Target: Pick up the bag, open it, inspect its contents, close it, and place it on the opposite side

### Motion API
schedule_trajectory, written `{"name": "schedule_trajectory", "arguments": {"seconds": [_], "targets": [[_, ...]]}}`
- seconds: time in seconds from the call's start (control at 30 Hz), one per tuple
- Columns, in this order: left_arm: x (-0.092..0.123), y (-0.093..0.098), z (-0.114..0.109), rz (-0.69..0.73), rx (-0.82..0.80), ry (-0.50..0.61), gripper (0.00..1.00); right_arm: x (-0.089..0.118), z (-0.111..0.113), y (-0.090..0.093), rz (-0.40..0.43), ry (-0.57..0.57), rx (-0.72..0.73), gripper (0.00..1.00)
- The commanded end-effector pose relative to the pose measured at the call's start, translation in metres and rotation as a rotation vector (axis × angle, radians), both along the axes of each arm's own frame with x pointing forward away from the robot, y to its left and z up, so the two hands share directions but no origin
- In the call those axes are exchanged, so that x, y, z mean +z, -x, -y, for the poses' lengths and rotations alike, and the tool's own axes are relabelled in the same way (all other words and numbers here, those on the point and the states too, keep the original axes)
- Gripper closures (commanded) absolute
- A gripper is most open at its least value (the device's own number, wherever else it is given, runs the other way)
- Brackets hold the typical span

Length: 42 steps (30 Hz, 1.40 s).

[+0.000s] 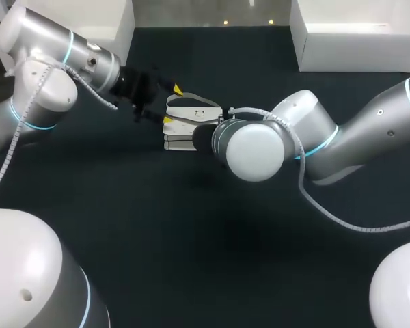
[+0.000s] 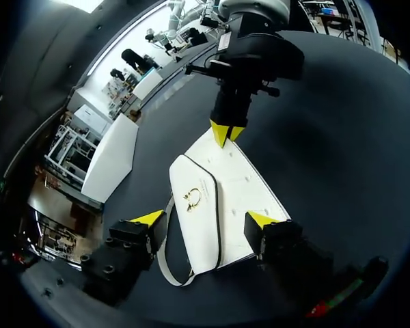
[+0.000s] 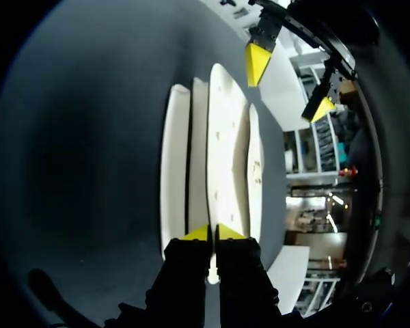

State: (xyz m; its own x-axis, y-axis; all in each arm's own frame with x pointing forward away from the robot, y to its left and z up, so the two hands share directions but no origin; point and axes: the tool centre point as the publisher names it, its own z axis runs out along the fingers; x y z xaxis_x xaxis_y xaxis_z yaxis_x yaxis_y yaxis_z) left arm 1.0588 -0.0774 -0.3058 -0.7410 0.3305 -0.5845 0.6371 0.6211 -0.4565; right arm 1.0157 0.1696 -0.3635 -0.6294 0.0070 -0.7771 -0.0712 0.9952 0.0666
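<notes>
The white bag (image 1: 191, 113) is sitting at the middle of the dark desk (image 1: 157, 232), between the two arms; whether it is resting on the desk or hanging just above it I cannot tell. The right arm (image 1: 342, 137) is reaching in from its side, and its jaws are clenched on a thin white panel of the bag, the two yellow fingertips (image 3: 198, 234) pressing it from both sides. Judging by the task, this pinch is holding the bag's body still, so the flap with the gold clasp (image 2: 191, 198) can be opened for inspection. The left arm (image 1: 48, 75) is coming in from the other side, and its jaws are released and spread wide, one yellow tip (image 2: 149, 217) just beside the strap (image 2: 165, 268) and the other at the body's edge, so the bag is lying between them without being gripped. This straddling stance is probably serving to grasp the flap and open it, while the opposite jaws are steadying the body.
</notes>
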Motion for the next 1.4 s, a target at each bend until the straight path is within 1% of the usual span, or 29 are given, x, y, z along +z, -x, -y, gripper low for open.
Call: {"name": "schedule_trajectory", "arguments": {"seconds": [0.03,0.17,0.23,0.3,0.33,0.6,0.7,0.93,1.17,1.4], "targets": [[-0.008,-0.006,0.01,-0.013,-0.023,-0.038,0.55,-0.004,0.002,0.002,0.057,-0.011,0.005,1.0],[-0.013,-0.007,0.016,-0.014,-0.032,-0.059,0.55,-0.004,0.002,0.002,0.057,-0.011,0.005,1.0],[-0.016,-0.007,0.018,-0.015,-0.035,-0.066,0.56,-0.004,0.002,0.002,0.057,-0.011,0.005,1.0],[-0.018,-0.007,0.019,-0.016,-0.038,-0.073,0.62,-0.004,0.002,0.002,0.057,-0.011,0.005,1.0],[-0.019,-0.007,0.02,-0.016,-0.039,-0.076,0.63,-0.004,0.002,0.002,0.057,-0.011,0.005,1.0],[-0.03,-0.005,0.024,-0.001,-0.039,-0.099,0.63,-0.004,0.002,0.002,0.057,-0.011,0.005,1.0],[-0.034,-0.005,0.027,0.012,-0.041,-0.114,0.66,-0.004,0.002,0.002,0.057,-0.011,0.005,1.0],[-0.035,-0.006,0.029,0.036,-0.039,-0.124,0.69,-0.004,0.002,0.002,0.057,-0.011,0.005,1.0],[-0.042,-0.008,0.031,0.064,-0.023,-0.145,0.68,-0.004,0.002,0.002,0.057,-0.011,0.005,1.0],[-0.045,-0.012,0.031,0.086,0.017,-0.144,0.7,-0.004,0.002,0.002,0.057,-0.011,0.005,1.0]]}}
